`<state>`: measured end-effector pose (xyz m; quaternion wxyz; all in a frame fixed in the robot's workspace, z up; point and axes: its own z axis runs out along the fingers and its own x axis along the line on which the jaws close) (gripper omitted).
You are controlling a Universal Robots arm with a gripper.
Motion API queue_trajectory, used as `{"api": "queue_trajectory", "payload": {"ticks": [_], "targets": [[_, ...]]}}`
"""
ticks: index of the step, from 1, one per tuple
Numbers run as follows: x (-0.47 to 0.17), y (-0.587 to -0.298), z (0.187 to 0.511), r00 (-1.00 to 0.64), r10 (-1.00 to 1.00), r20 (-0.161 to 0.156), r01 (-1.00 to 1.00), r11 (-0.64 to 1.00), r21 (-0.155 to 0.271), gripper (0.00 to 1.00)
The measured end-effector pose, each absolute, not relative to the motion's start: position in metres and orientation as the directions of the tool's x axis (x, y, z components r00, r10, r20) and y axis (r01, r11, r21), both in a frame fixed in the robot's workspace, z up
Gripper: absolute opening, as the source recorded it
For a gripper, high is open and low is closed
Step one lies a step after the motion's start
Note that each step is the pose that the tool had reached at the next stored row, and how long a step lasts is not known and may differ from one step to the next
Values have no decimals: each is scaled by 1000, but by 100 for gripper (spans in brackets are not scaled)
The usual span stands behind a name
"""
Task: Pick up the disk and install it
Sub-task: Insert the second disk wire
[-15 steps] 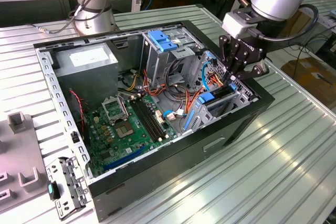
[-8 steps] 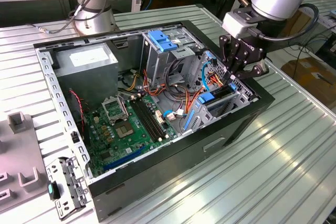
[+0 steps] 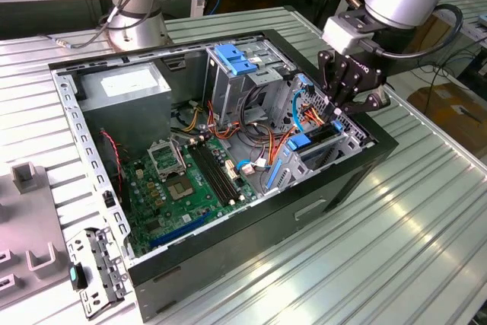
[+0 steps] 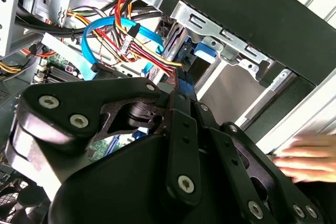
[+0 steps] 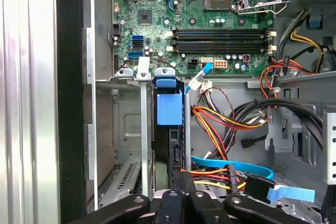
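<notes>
Hand [image 3: 346,104] poised over drive bay — clenched; disk [image 5: 169,107] slotted in bay.

We are finding no text that we can read. In the exterior view we are seeing a white label [image 3: 128,81] lying on the grey metal box [image 3: 114,104] at the far left of the open computer case [image 3: 251,226], its print too small to make out. A pale mark is showing on the black body of the gripper [image 3: 344,106], equally illegible. In the first wrist view, tiny white markings are dotting the green motherboard [image 5: 210,3], none legible.
</notes>
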<state>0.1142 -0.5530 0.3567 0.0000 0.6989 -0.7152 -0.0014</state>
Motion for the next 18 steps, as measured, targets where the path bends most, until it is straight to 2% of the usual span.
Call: {"api": "queue_trajectory", "payload": {"ticks": [9,18], "targets": [[107,-553,359,-23,-1000,-2,-1000,23,2,11],[107,-552,395,-23,-1000,-3,-1000,23,2,11]]}}
